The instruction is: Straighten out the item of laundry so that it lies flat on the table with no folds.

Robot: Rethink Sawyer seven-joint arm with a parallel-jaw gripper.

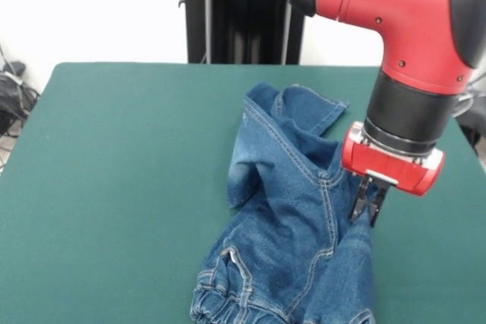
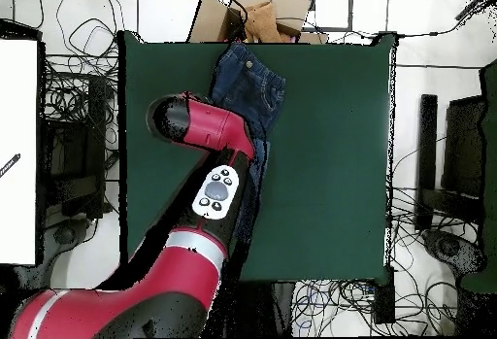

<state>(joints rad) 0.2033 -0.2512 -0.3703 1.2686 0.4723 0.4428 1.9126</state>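
Observation:
The item of laundry (image 1: 292, 218) is a small pair of blue jeans, lying crumpled on the green table (image 1: 114, 187). Its gathered waistband is at the front edge, and the legs are folded over each other toward the back. My gripper (image 1: 367, 206) hangs from the red arm at the jeans' right edge. Its dark fingers are pinched together on a raised fold of denim. In the overhead view the jeans (image 2: 248, 87) stretch from the table's (image 2: 330, 160) far edge toward the middle. There the red arm (image 2: 209, 136) covers part of them and hides the gripper.
The black pedestal (image 1: 243, 13) stands behind the table's far edge. Cables (image 1: 15, 89) lie off the table's left side. In the overhead view a cardboard box (image 2: 257, 10) sits just beyond the edge nearest the waistband, and cables (image 2: 73, 92) cover the floor around.

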